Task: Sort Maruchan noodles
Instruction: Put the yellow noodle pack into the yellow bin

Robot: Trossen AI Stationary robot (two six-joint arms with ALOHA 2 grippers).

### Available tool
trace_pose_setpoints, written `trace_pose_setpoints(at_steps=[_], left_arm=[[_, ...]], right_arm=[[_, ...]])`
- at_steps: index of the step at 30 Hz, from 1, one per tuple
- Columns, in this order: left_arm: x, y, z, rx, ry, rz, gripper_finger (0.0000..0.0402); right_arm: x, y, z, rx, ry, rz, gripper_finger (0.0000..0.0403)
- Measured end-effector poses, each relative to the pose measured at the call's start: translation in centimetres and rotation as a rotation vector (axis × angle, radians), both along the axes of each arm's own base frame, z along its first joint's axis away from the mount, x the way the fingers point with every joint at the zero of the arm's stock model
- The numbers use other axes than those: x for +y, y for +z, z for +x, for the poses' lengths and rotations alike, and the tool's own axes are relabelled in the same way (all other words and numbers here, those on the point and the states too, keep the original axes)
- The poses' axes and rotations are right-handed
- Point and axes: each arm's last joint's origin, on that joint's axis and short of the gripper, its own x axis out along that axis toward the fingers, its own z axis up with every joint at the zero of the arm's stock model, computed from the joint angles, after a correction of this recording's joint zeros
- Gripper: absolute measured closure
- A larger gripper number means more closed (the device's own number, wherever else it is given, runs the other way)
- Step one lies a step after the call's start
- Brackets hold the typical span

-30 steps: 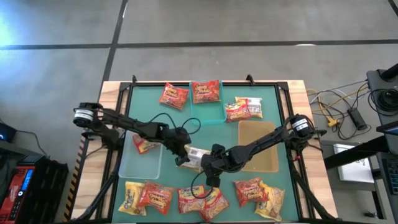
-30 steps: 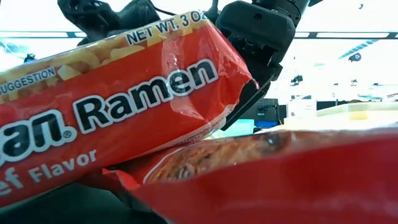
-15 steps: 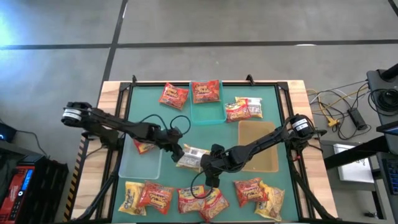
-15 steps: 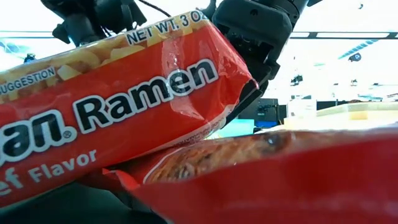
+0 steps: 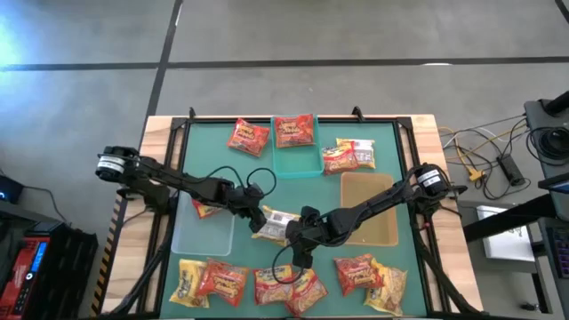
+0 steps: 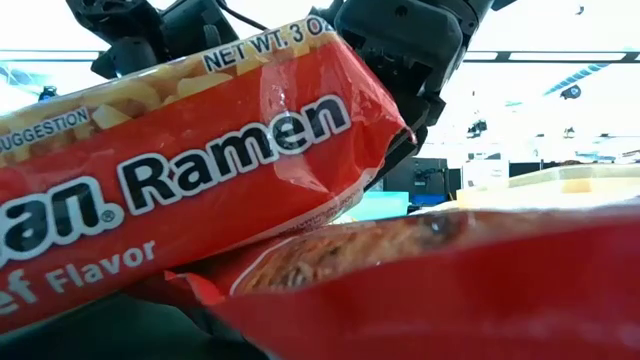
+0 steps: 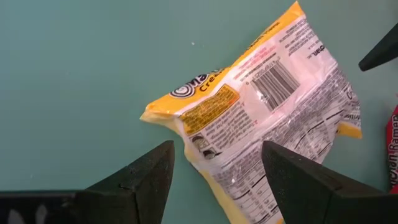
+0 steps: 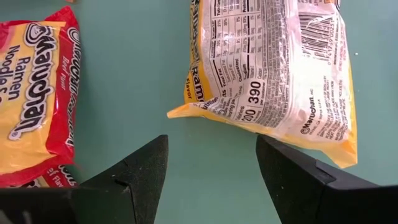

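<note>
Your left claw (image 5: 255, 216) and right claw (image 5: 295, 233) both stand wide and empty, facing each other across one yellow-and-white packet (image 5: 274, 225) that lies back-side up on the green tabletop (image 5: 311, 191) between them. More packets line the near edge (image 5: 258, 283); one sits in the teal bin (image 5: 296, 131) and another in the clear bin (image 5: 206, 208).

A green mat (image 5: 400, 267) covers the table. On it sit a teal bin (image 5: 298, 160) at the far middle, a clear bin (image 5: 203, 236) on the left and a tan bin (image 5: 373, 218) on the right. Cables (image 5: 484, 151) trail off right.
</note>
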Motion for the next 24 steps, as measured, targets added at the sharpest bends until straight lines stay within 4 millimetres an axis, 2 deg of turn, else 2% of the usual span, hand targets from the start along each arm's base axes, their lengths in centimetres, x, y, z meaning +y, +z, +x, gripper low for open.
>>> trace_pose_setpoints(at_steps=[14,18,24], left_arm=[[-0.1,1.7,1.1,0.054,-0.078,0.075,0.0175],[-0.1,1.4,1.7,0.100,-0.113,0.118,0.0175],[0.0,-0.3,2.2,0.167,-0.145,0.132,0.0175]], right_arm=[[0.0,0.0,0.0,0.000,0.000,0.000,0.0170],[0.0,0.0,0.0,0.000,0.000,0.000,0.0170],[0.0,0.0,0.0,0.000,0.000,0.000,0.0170]])
